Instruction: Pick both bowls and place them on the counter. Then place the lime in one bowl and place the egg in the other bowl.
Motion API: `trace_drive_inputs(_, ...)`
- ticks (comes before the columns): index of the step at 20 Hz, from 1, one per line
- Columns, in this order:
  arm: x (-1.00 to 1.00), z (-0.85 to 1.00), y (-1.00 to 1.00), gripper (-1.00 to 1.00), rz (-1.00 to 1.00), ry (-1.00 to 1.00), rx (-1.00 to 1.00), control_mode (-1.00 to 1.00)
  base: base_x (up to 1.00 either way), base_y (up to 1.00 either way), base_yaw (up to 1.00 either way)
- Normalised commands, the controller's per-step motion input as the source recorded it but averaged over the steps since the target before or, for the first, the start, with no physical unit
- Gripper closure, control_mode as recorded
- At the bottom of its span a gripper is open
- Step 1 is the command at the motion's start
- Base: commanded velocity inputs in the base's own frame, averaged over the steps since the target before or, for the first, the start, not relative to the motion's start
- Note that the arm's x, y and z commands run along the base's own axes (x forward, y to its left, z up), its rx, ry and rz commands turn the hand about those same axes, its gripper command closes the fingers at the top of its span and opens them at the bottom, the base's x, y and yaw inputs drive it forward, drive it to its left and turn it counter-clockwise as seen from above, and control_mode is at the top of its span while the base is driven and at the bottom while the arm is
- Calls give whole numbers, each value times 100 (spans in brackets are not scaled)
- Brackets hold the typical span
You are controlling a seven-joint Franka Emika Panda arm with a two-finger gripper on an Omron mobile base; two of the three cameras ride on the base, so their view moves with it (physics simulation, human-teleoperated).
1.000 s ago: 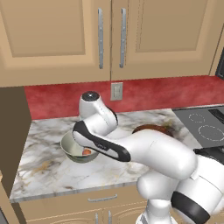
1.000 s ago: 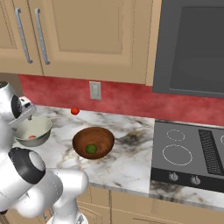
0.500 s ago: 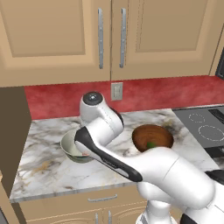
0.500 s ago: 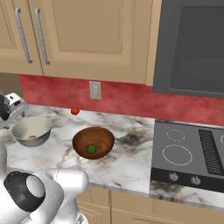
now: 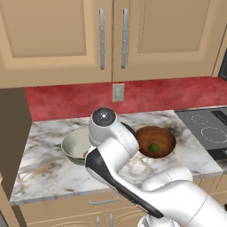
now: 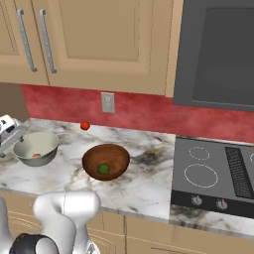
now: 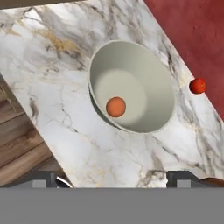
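you see veined marble on the counter (image 6: 144, 183) — a glossy grey-green bowl (image 7: 131, 87), a dark wooden bowl (image 6: 105, 159).

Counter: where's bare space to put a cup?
Free: the counter between the wooden bowl and the stove, and its front edge. Crowded: around the pale bowl, beside the gripper, near the red ball.
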Motion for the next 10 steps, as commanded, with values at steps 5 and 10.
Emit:
trace_drive_inputs(5,-53,13,-40,-100,-6,-12,0,-100,0,0,0)
trace_drive_inputs(10,-23,12,-13,-100,-4,-8,0,-100,0,0,0)
